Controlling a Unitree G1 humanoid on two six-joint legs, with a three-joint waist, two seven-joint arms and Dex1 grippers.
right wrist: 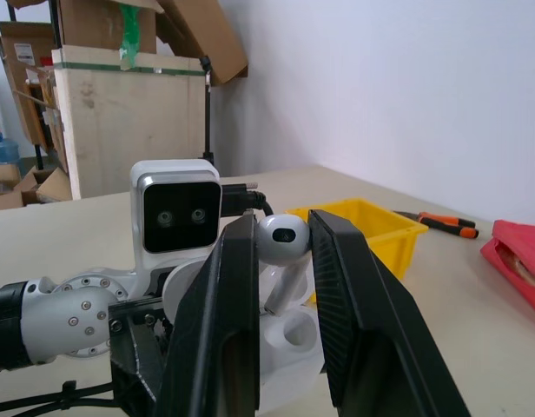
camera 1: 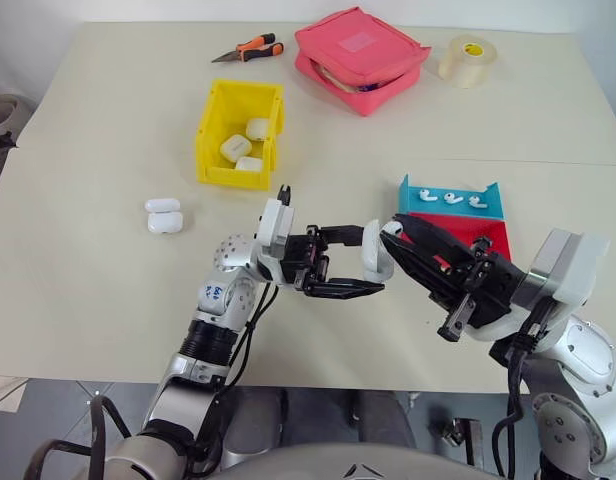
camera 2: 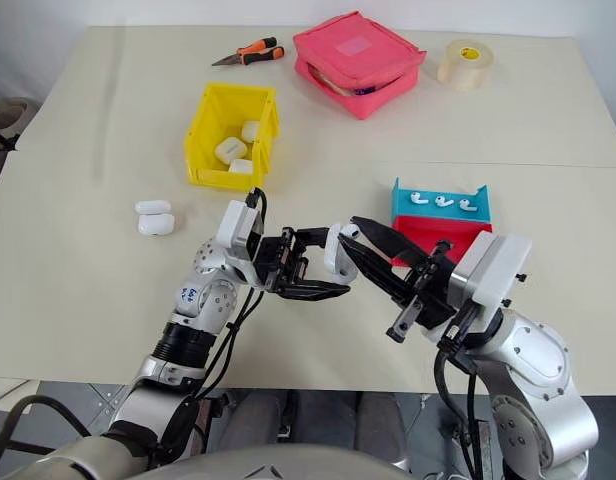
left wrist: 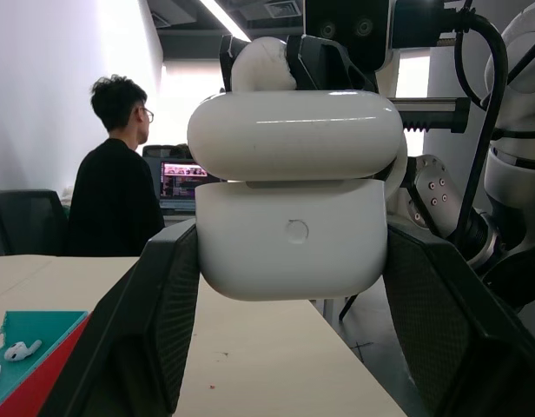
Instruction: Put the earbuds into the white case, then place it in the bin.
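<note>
Right wrist view shows it best: a tiny glossy white earbud (right wrist: 282, 243) sits pinched between the two black fingers of the right gripper (right wrist: 282, 261), bulb up and short stem slanting down beside an empty round socket of the small glossy white charging case (right wrist: 285, 334) just beneath it. The stem's long axis passes to the side of that socket, so I'd judge the coming move to be a small shift into line, then a short push along the stem. The case hangs in the air above the table, lid flipped open, with the left gripper (camera 1: 333, 262) clamped tight on its body; the two grippers meet tip to tip. Farther out, three more earbuds (camera 1: 451, 197) lie on the blue part of the red-and-blue tray (camera 1: 488, 232), and the bright yellow plastic bin (camera 1: 216, 120), already holding three white cases, stands well apart across the cream table (camera 1: 88, 300).
</note>
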